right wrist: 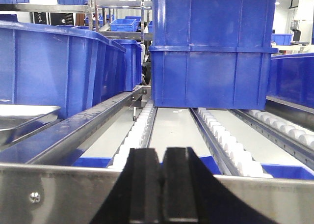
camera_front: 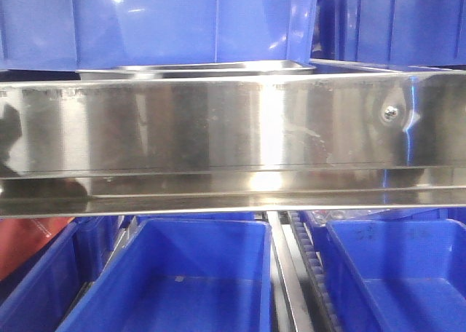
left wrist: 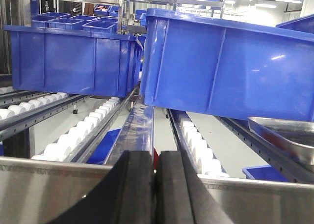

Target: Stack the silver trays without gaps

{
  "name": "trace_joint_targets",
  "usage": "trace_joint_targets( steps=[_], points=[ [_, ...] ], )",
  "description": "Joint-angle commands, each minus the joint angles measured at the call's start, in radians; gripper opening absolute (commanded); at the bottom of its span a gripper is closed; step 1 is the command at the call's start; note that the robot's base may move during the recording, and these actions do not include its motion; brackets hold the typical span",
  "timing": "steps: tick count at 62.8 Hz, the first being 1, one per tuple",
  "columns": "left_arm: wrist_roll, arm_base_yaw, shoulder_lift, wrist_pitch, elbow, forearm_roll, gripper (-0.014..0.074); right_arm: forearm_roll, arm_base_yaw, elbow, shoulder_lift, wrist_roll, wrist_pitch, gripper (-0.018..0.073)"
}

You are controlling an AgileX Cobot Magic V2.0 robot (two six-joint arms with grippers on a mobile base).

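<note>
Both sets of jaws are pressed together: left gripper (left wrist: 156, 184) and right gripper (right wrist: 161, 184) appear only in wrist views; the front view shows a silver tray (camera_front: 196, 69).

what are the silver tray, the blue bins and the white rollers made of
Silver tray: looks like stainless steel with a polished finish; its rim and inside are bright and reflective.
Blue bins: apparently moulded plastic, fairly glossy, with ribbed walls and soft light highlights.
White rollers: probably plastic, with a dull white surface; they are too small to be sure.
</note>
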Motion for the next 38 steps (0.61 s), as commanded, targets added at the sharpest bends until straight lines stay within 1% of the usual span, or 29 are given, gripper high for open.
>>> trace_joint_targets(
  steps=[1, 38],
  points=[
    [0.004, 0.004, -0.003, -0.018, -0.003, -0.001, 0.0004, 0.001, -0.008, 0.0, -0.004, -0.002, -0.023, -0.0088],
    [0.004, 0.004, -0.003, -0.018, -0.003, -0.001, 0.0004, 0.001, -0.008, 0.0, -0.004, -0.002, -0.023, -0.0088]
  ],
)
